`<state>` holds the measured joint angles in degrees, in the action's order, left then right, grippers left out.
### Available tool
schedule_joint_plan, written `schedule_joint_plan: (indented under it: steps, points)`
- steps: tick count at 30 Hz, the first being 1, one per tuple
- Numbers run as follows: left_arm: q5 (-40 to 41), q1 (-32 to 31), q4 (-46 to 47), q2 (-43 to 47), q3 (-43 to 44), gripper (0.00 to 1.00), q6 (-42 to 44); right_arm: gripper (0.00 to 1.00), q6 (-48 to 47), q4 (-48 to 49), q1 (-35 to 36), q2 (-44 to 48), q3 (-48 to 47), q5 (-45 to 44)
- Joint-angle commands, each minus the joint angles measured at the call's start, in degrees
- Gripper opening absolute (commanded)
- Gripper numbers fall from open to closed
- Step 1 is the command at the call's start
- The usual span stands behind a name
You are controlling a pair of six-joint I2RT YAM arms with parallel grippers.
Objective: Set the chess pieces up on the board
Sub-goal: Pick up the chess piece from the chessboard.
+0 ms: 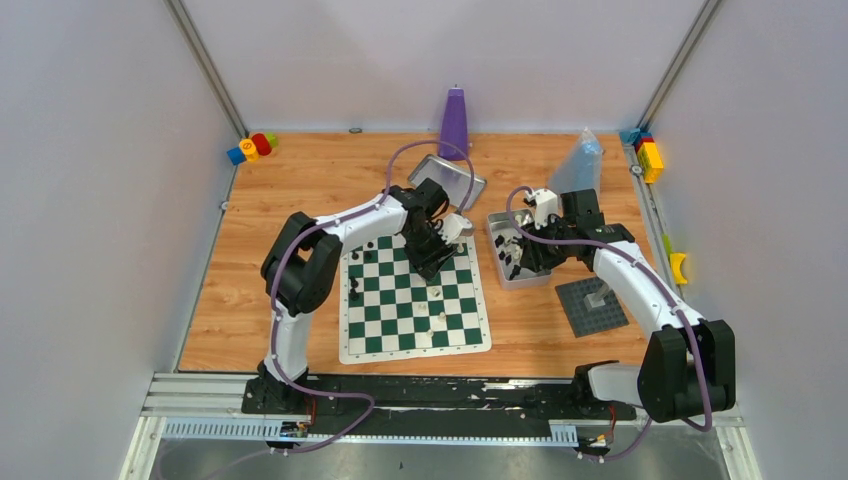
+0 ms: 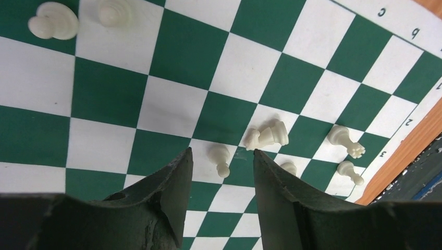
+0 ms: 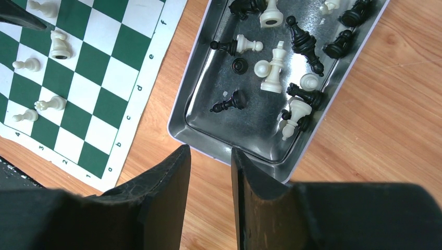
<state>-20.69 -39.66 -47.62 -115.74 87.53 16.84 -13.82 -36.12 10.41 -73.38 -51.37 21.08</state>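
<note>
The green-and-white board [image 1: 345, 300] lies in the middle of the table. A few black pieces [image 1: 370, 245] stand near its far left, and a few white pieces [image 1: 440, 320] on its right side. My left gripper [image 1: 432, 262] is open and empty above the board [image 2: 172, 104]. A white pawn [image 2: 220, 158] stands below the gap between its fingers, and a toppled white piece [image 2: 268, 135] lies just beyond. My right gripper [image 3: 209, 149] is open and empty over the near part of the silver tray [image 3: 180, 112], which holds several black and white pieces [image 3: 273, 67].
A second metal tray [image 1: 447, 178] and a purple cone [image 1: 454, 122] stand at the back. A clear plastic bag [image 1: 578, 165] lies behind the right arm. A dark grey baseplate [image 1: 592, 305] lies at the right. Coloured blocks [image 1: 250, 148] sit in the back corners.
</note>
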Motion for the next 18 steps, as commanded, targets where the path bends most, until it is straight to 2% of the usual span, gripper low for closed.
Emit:
schedule_joint_plan:
  steps: [1, 8, 12, 18]
  points:
    - [2.28, -0.49, 1.61, 0.10, -1.34, 0.54, -0.17, 0.36, -0.55, 1.66, -0.24, 0.79, 0.40, -0.25]
    - [4.08, -1.22, 1.91, 0.36, -2.65, 0.49, 0.40, 0.36, -0.63, 1.50, -0.24, 0.50, 0.40, -0.03]
    - [4.98, -1.34, 2.22, 0.12, -2.96, 0.39, 0.47, 0.36, -0.68, 1.41, -0.25, 0.44, 0.40, 0.09]
    - [3.82, -1.60, 0.84, -0.49, 0.42, 0.18, 0.70, 0.36, -0.77, 1.31, -0.23, 0.18, 0.40, 0.06]
